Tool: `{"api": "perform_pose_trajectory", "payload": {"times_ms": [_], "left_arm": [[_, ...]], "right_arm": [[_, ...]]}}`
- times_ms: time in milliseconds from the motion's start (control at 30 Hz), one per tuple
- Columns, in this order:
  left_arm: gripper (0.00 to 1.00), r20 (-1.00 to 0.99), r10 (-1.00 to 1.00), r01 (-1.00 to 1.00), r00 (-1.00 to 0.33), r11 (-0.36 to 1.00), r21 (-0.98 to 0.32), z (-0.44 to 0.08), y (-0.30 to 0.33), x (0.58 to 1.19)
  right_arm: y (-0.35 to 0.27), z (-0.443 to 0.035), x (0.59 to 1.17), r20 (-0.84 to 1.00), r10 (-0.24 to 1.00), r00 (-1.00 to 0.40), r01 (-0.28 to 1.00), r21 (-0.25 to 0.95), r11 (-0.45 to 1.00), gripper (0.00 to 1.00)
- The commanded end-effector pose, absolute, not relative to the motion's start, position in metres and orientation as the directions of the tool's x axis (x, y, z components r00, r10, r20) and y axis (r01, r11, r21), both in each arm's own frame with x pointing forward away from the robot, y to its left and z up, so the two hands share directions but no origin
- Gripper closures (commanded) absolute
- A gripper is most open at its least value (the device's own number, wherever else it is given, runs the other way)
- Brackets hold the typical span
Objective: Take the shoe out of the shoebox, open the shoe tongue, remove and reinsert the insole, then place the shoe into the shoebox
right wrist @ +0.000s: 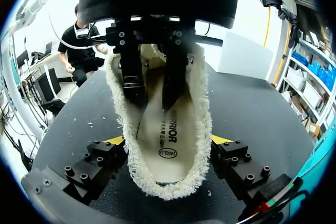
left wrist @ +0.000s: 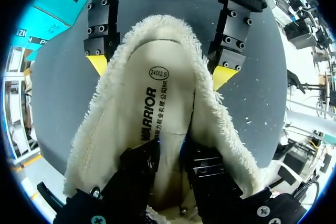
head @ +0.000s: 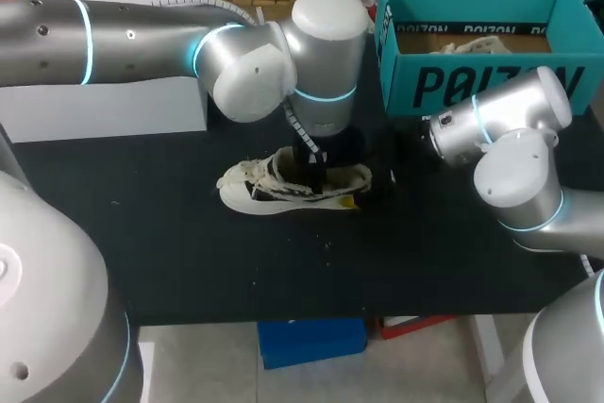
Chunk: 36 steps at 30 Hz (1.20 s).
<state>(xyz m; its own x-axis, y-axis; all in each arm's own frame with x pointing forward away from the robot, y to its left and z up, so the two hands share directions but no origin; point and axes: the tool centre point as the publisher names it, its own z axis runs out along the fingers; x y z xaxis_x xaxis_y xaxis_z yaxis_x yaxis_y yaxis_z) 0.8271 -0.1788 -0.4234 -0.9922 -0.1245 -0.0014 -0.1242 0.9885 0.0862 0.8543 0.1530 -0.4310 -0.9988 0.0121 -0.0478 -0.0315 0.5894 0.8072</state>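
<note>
Seen from overhead, the fleece-lined shoe (head: 274, 186) sat on the black table (head: 189, 252), outside the teal shoebox (head: 481, 82) and directly under the left claw (head: 316, 169), which dipped into its opening. In the left wrist view that claw reached down to the printed insole (left wrist: 157, 93); whether it pinched anything could not be told. Ahead of it, the right claw (left wrist: 160, 72) was clamped on the shoe's heel. The right wrist view showed the heel between its own yellow tips (right wrist: 220, 139), both touching fleece.

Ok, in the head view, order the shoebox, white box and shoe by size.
1. Shoebox and white box: look alike, and the left arm hides part of the white box.
2. Shoe.
</note>
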Motion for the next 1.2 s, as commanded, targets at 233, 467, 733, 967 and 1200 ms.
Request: {"api": "perform_pose_trajectory", "payload": {"times_ms": [233,467,733,967,1200], "left_arm": [[0.73,-0.289,-0.138,-0.187,-0.947,0.971,0.148,-0.449,-0.162,0.824],[0.71,-0.432,-0.113,-0.187,-0.895,0.974,0.132,-0.449,-0.150,0.836],[0.78,-0.553,-0.097,-0.158,-0.828,0.985,0.064,-0.445,-0.147,0.849],[0.78,-0.613,-0.095,-0.132,-0.784,0.991,0.015,-0.435,-0.148,0.859],[0.95,-0.619,-0.092,-0.116,-0.780,0.993,-0.002,-0.434,-0.149,0.865]], "right_arm": [[0.153,-0.431,0.856,-0.047,0.014,-0.999,-0.030,0.806,0.591,1.00],[0.153,-0.431,0.856,-0.047,0.014,-0.999,-0.030,0.806,0.591,1.00],[0.153,-0.431,0.856,-0.047,0.014,-0.999,-0.030,0.806,0.591,1.00],[0.153,-0.431,0.856,-0.047,0.014,-0.999,-0.030,0.806,0.591,1.00],[0.153,-0.431,0.856,-0.047,0.014,-0.999,-0.030,0.806,0.591,1.00]]}}
